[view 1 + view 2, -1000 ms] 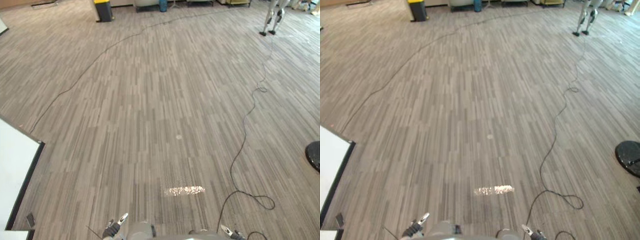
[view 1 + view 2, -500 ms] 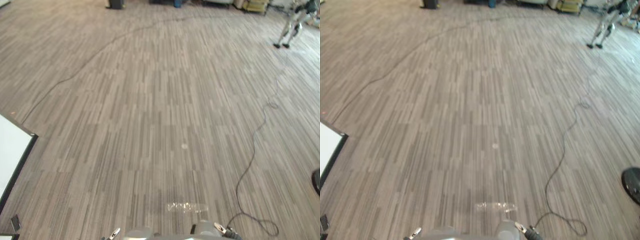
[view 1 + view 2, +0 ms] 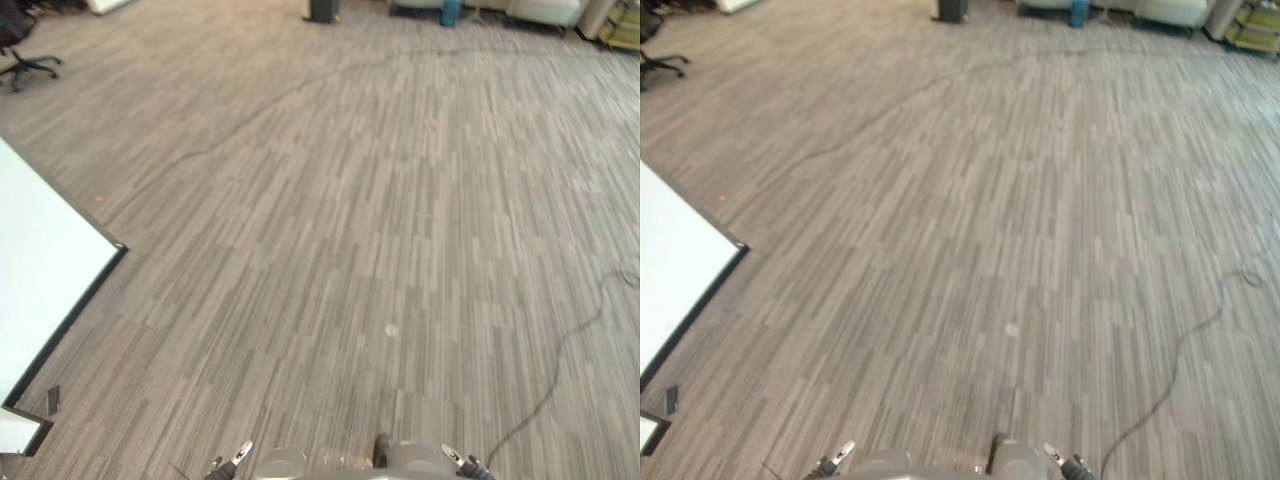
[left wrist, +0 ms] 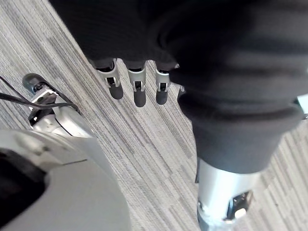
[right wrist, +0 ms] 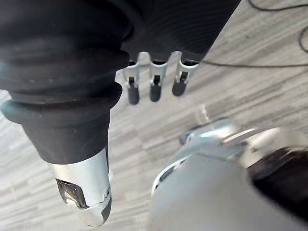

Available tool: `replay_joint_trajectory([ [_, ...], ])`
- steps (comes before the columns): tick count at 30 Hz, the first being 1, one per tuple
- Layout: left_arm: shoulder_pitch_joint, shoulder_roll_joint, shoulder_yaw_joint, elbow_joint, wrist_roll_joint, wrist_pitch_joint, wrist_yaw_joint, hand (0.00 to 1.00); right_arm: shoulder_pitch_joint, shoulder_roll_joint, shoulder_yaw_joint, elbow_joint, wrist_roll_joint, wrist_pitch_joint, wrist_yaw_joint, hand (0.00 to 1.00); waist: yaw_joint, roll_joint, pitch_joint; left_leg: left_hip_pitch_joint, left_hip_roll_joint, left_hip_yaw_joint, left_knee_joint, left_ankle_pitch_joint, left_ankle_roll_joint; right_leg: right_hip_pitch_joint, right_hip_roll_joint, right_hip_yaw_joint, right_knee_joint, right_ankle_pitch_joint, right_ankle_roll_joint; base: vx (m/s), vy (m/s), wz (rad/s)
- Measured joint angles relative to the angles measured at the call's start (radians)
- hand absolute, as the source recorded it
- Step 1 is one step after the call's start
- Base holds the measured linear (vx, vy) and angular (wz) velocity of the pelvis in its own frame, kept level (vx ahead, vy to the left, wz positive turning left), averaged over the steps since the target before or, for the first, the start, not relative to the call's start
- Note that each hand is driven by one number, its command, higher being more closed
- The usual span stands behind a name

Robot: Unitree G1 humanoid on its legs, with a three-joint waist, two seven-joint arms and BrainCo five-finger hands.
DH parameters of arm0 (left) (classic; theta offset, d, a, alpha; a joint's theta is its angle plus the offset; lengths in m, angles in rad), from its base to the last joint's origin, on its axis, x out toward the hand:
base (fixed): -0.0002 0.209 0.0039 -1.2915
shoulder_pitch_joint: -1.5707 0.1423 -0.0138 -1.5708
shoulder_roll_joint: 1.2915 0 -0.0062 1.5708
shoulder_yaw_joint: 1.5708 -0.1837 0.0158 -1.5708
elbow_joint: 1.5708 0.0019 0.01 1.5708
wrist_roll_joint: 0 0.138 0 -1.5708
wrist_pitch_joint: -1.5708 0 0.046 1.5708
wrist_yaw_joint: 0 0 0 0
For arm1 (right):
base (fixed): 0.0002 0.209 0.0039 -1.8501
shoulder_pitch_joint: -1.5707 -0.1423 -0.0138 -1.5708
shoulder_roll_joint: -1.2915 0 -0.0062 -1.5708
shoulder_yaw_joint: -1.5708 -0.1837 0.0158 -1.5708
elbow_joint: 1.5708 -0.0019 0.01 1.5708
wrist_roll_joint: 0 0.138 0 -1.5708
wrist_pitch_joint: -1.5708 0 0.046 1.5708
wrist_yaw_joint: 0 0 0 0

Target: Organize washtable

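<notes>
1. Grey striped carpet covers the floor (image 3: 400, 200) ahead of the robot.
2. A white surface with a dark edge (image 3: 40, 250) lies at the robot's left; whether it is the washtable I cannot tell.
3. Far off stand a black office chair (image 3: 20, 55), on the left, and a dark bin (image 3: 322, 10).
4. The left hand (image 4: 137, 86) hangs over the carpet - its fingers (image 4: 115, 87) are straight and released, grasping nothing.
5. The right hand (image 5: 154, 84) hangs the same way - its fingers (image 5: 133, 90) are loose, with nothing held.
</notes>
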State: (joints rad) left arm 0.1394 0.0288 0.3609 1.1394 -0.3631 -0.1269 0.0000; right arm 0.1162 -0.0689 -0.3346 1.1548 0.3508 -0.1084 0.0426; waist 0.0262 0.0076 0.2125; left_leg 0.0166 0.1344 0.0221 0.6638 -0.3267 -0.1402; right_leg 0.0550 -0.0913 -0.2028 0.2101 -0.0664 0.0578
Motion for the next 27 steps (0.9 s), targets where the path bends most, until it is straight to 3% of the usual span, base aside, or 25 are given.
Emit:
replay_joint_trajectory([
  [1,0.003,0.001,-0.015,0.0,0.001,-0.001,0.001,0.0,-0.002,-0.003,0.001,-0.004,0.0,-0.003,0.001,0.0,-0.006,0.007,-0.004,-0.003,0.013,0.052,-0.149,0.042,0.008,0.022,0.002,-0.015,-0.015,0.0,0.002,0.04,0.0,0.31],
  [2,0.006,-0.001,-0.037,0.002,0.0,-0.002,0.0,0.0,-0.001,-0.012,0.002,-0.008,0.0,-0.003,0.001,0.0,-0.01,0.01,-0.013,0.004,0.018,0.09,-0.238,0.07,0.038,0.028,0.019,-0.019,-0.045,0.001,0.014,0.03,0.003,0.26],
  [3,0.012,0.015,-0.054,0.002,0.001,-0.002,-0.001,0.0,0.0,-0.004,0.015,-0.006,0.0,-0.002,0.001,0.0,-0.008,0.011,-0.032,0.03,-0.001,0.087,-0.345,0.072,0.043,0.025,0.016,-0.013,-0.086,0.007,0.024,0.03,0.022,0.15],
  [5,0.016,0.039,-0.054,0.003,0.003,-0.002,-0.001,0.0,0.007,0.012,0.03,0.006,-0.001,0.0,0.002,0.0,-0.008,-0.036,-0.049,0.041,-0.03,0.077,-0.445,0.127,0.077,0.014,0.002,-0.016,-0.133,0.038,0.028,0.01,0.011,0.09],
  [8,0.016,0.056,-0.081,0.016,0.007,0.001,0.0,0.0,0.028,0.021,0.029,0.008,-0.002,0.001,-0.001,0.0,-0.009,-0.04,-0.056,0.057,-0.056,0.063,-0.492,0.159,0.084,0.022,-0.011,-0.022,-0.164,0.051,0.034,0.02,0.04,0.15],
  [13,0.016,0.052,-0.106,0.042,0.021,0.001,-0.001,0.0,0.039,0.008,0.027,0.009,-0.013,-0.001,-0.002,0.0,-0.011,-0.02,-0.089,0.071,-0.071,0.056,-0.556,0.191,0.089,0.027,-0.017,-0.022,-0.188,0.056,0.037,-0.02,0.001,0.04],
  [16,0.015,0.05,-0.127,0.049,0.029,0.006,-0.004,0.0,0.039,-0.001,0.007,0.021,-0.077,0.003,-0.018,0.0,-0.011,-0.01,-0.096,0.076,-0.072,0.055,-0.588,0.208,0.087,0.026,-0.012,-0.022,-0.214,0.073,0.034,0.0,0.0,0.0],
  [27,0.007,0.057,-0.126,0.086,0.069,0.012,-0.042,0.0,0.039,0.004,-0.102,0.077,-0.125,0.031,0.001,0.0,-0.016,-0.007,-0.115,0.125,-0.066,0.124,-0.651,0.218,0.086,0.029,0.01,0.056,-0.293,0.122,0.029,0.02,0.0,-0.24],
])
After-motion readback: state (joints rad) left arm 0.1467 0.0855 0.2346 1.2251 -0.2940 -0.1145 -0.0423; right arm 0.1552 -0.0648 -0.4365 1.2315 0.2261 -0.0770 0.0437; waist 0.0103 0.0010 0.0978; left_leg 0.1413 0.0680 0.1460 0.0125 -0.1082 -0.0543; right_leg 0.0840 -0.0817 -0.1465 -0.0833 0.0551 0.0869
